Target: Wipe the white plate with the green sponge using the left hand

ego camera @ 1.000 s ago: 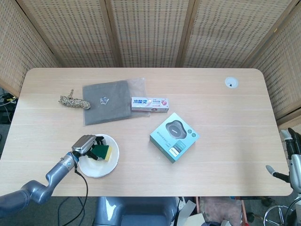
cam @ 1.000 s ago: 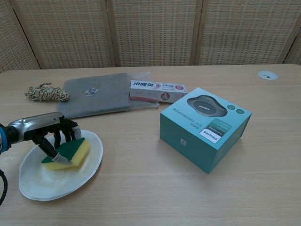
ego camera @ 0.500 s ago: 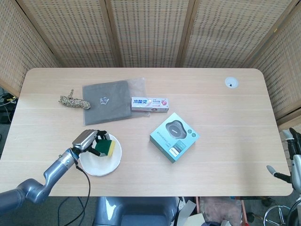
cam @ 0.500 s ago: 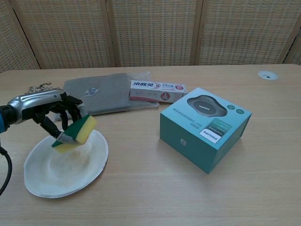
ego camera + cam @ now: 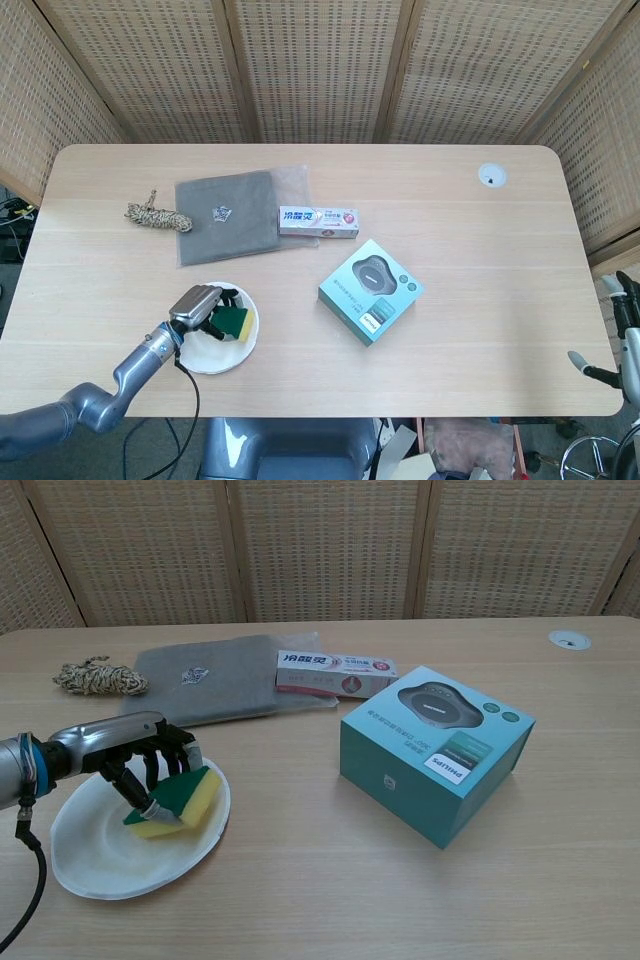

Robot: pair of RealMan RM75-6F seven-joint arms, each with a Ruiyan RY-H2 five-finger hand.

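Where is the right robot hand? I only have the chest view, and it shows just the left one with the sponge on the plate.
Observer: The head view shows the right robot hand past the right end of the light wooden table, over none of the things on it. Only part of it shows, so I can't tell whether it is open.
Operator: Is the round white plate close to the table's front edge?
Observer: Fairly close, but wholly on the table; bare wood shows between its rim and the edge. The left robot hand holds the green and yellow sponge over the plate's far right part.
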